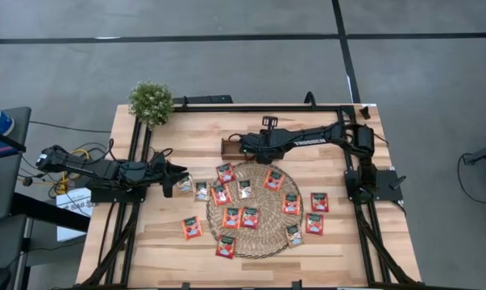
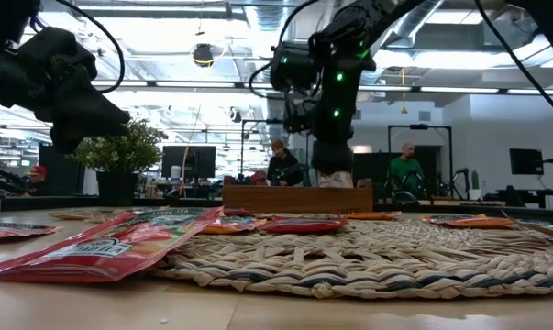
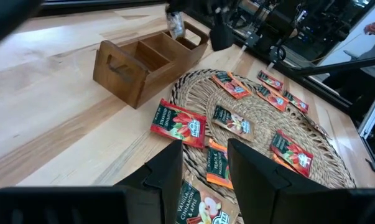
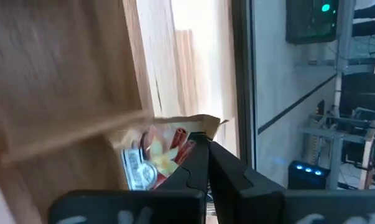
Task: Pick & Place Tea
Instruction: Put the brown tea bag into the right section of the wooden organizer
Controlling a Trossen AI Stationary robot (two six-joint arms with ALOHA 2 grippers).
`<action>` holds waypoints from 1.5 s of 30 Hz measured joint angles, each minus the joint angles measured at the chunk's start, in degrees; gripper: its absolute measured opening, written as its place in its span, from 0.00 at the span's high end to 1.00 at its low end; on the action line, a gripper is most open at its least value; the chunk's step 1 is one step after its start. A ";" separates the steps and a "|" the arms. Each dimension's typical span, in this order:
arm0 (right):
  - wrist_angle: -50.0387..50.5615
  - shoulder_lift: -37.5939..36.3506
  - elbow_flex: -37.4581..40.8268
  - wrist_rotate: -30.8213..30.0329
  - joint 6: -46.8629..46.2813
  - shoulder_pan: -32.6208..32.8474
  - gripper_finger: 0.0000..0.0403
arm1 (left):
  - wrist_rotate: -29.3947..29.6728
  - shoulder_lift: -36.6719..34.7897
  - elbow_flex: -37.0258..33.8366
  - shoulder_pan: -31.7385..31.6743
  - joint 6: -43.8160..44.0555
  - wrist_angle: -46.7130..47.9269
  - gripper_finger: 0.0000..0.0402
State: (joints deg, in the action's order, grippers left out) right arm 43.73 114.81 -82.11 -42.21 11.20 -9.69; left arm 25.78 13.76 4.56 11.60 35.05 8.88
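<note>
The right gripper (image 4: 203, 155) is pinched shut on 1 tea sachet (image 4: 156, 152), gripping it by an edge so the flat packet hangs free. It hangs over the wooden tray (image 1: 230, 148), which sits near the far edge of the table (image 1: 347, 250), just beyond the straw mat (image 1: 263, 242). Holding the packet by its rim probably lets it slip down between the tray's dividers when released; which compartment it is over cannot be told.

The left gripper (image 3: 206, 168) waits with its fingers spread and empty, low above the table near the left edge, aimed at the sachets (image 1: 251, 216) lying beside and on the mat. That spot likely keeps it ready for the next pick without crossing the right arm.

About 14 sachets lie flat across the mat and the wood around it, so most of the job appears to remain.
</note>
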 joint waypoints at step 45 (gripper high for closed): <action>2.53 -0.05 0.05 3.60 1.31 -0.14 0.91 | 0.48 0.02 -0.04 0.02 0.10 0.00 0.70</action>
State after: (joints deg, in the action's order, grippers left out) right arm 46.26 114.76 -82.06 -38.61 12.51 -9.82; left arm 26.26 13.78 4.51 11.61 35.15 8.88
